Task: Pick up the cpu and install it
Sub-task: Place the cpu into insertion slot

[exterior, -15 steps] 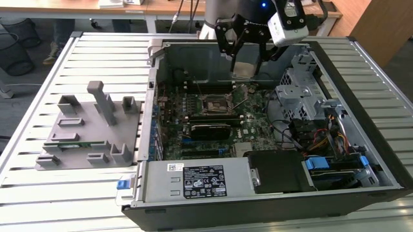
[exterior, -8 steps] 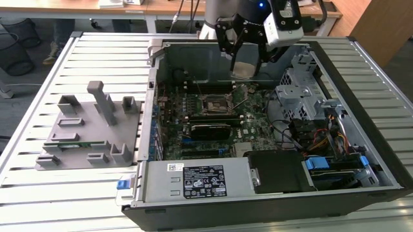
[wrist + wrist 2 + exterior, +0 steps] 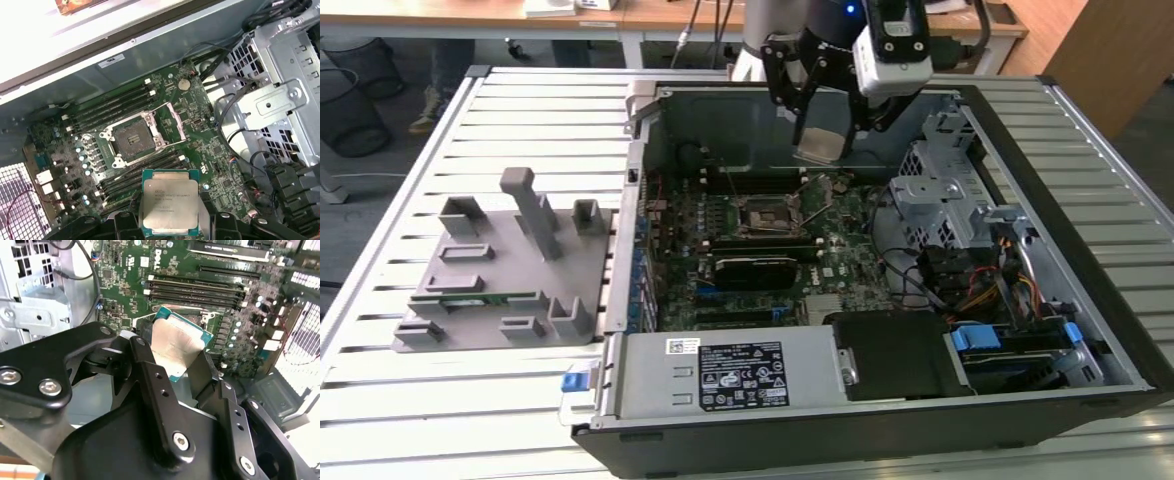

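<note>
Gripper [image 3: 173,358] pinches the cpu [image 3: 176,340] by two opposite edges, holding it in the upper middle of the exterior view, above the open computer case [image 3: 881,436], apart from the socket [image 3: 131,139].

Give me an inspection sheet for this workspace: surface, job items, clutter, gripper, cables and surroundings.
Surface: slatted metal table, open computer case standing on it.
Job's things: cpu held above the motherboard; socket open, empty.
Clutter: grey fixture holding a memory stick.
Gripper: gripper shut on the cpu.
Cables: wire bundle inside the case.
Surroundings: desk and mesh bin behind the table.
</note>
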Action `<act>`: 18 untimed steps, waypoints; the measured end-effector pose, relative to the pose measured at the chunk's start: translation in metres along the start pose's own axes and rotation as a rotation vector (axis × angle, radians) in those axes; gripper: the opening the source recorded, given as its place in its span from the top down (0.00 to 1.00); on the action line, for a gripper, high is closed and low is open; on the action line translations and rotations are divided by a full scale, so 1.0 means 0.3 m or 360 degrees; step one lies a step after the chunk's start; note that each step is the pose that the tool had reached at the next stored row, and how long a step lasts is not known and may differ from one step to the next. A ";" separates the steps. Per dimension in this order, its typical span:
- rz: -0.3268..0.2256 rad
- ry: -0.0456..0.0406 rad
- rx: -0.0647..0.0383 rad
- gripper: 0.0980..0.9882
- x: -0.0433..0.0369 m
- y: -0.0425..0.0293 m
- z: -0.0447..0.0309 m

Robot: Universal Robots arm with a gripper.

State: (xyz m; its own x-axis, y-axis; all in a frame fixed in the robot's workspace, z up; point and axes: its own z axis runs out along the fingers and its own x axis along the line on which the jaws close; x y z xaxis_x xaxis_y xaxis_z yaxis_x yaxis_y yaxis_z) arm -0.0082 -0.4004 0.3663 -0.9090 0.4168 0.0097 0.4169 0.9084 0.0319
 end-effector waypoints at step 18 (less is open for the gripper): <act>0.0382 -0.0012 -0.0004 0.52 0.002 0.002 0.006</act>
State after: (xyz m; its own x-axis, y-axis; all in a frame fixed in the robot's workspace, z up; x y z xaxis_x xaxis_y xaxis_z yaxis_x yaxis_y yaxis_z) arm -0.0085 -0.3996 0.3647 -0.7837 0.6211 0.0097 0.6210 0.7831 0.0318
